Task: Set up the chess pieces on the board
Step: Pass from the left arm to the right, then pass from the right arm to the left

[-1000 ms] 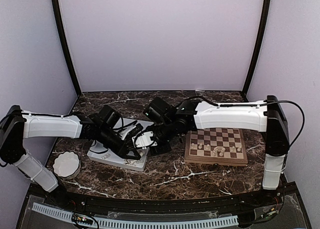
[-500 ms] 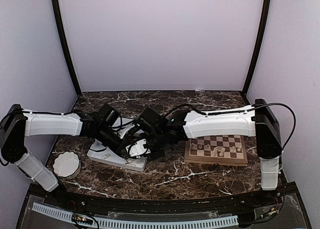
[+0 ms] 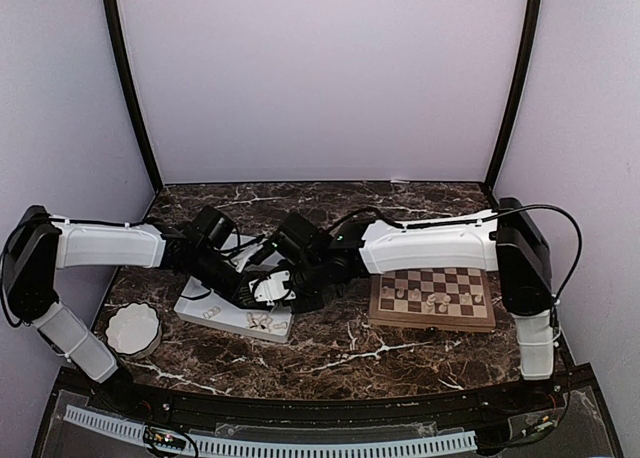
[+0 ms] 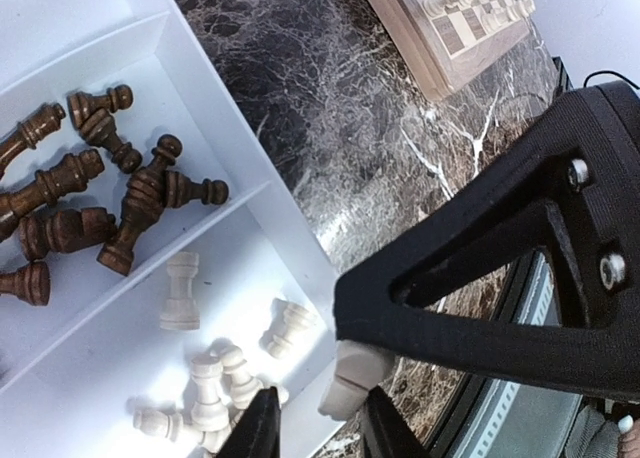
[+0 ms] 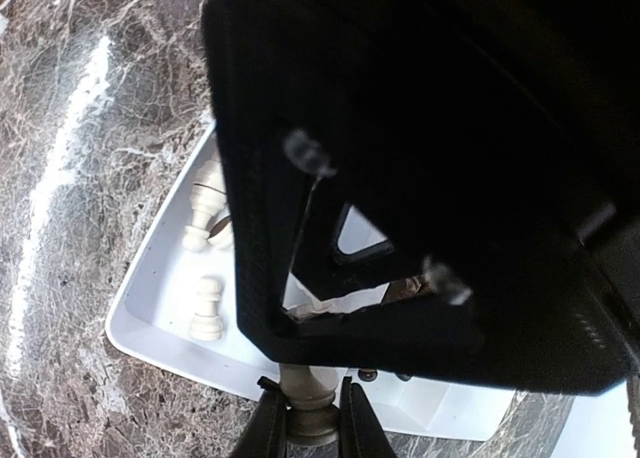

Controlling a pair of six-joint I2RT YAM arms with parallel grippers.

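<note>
The board (image 3: 432, 278), checked light and dark brown with a tan border, lies flat on the bench (image 3: 350, 356); a few pale chess pieces (image 3: 428, 300) stand on its nearer half. Dark brown pieces (image 4: 90, 193) lie toppled in one compartment of a white tray (image 4: 70, 318), cream pieces (image 4: 205, 398) in the next. The right gripper (image 5: 307, 390) pinches one cream piece (image 5: 308, 413)

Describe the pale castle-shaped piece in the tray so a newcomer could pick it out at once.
Find the white tray left of the chessboard. One section holds dark brown pieces; the next holds pale ones. The castle is the pale one closest to the divider, apart from the pale heap, with a flat-topped tower instead of a rounded head.
</note>
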